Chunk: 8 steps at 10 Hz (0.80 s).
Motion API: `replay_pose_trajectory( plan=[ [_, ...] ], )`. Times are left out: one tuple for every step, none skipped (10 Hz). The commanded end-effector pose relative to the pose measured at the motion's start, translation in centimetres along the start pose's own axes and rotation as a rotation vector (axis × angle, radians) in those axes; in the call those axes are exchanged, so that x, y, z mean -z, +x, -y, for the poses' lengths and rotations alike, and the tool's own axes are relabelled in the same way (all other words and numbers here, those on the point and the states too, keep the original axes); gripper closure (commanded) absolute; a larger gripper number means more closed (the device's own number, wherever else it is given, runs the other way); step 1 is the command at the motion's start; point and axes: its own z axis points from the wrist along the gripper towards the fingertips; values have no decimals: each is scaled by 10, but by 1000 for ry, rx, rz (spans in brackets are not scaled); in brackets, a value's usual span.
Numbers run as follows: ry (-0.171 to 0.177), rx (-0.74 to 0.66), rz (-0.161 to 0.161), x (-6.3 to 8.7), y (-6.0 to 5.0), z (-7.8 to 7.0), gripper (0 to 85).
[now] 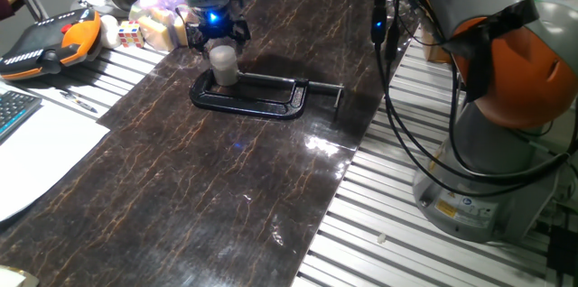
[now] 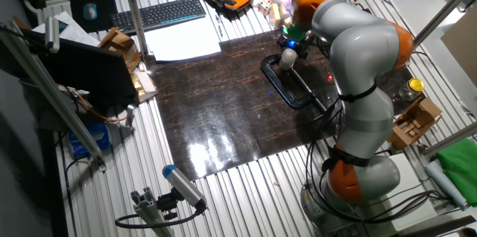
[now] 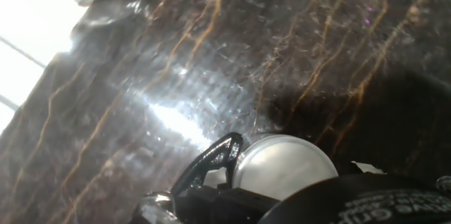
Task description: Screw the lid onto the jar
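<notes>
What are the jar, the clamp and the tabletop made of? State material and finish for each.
The jar: probably translucent whitish plastic, matte, with a milky look. The C-clamp: likely metal, painted or coated black, slightly glossy. The tabletop: dark brown, veined like marble, glossy enough to mirror the lights; stone or laminate cannot be told.

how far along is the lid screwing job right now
Looks done: the jar stands clamped in the black C-clamp, with the lid apparently on top. In hand: the gripper sits directly above it. Left: tightening; whether it is threaded home cannot be seen.
</notes>
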Motion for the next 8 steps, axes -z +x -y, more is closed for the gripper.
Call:
replay_pose_trajectory(
  plan=[
    [-75,932,9,0,0,0,0],
    [-82,975,14,0,0,0,0],
    [-89,1029,17,0,0,-1,0],
    [-93,1070,17,0,0,-1,0],
    [-86,1115,22,0,0,0,0],
    [-79,1150,26,0,-1,0,0],
    [-81,1175,28,0,-1,1,0],
    [-89,1198,27,0,-1,1,0]
  ],
)
